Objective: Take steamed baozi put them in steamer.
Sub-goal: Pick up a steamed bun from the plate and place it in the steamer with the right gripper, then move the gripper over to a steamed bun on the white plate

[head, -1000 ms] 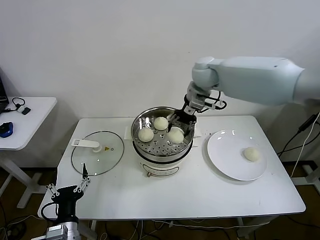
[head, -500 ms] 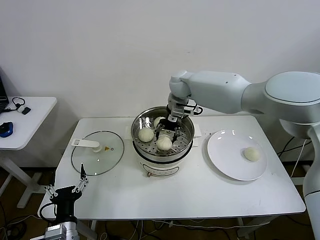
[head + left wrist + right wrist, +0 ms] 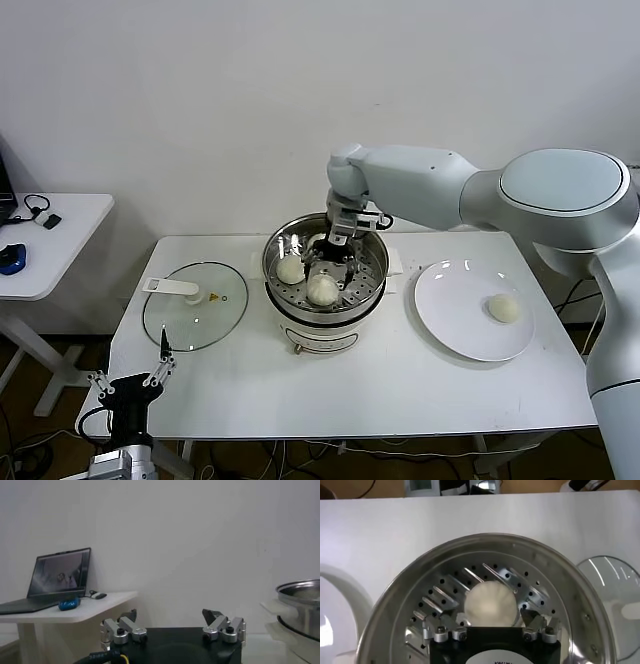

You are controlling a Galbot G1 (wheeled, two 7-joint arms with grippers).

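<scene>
Head view: right end effector [image 3: 327, 270] opens around a steamed baozi [image 3: 322, 290] low inside the steamer [image 3: 324, 262]. Move gently, clear of neighbouring buns. Left end effector [image 3: 133, 383], spread, idles off the counter [image 3: 400, 390].

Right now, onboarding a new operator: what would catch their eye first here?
The right gripper reaches down into the steamer at the table's middle, its fingers around a baozi. One lone baozi waits on the white plate to the right.
</scene>
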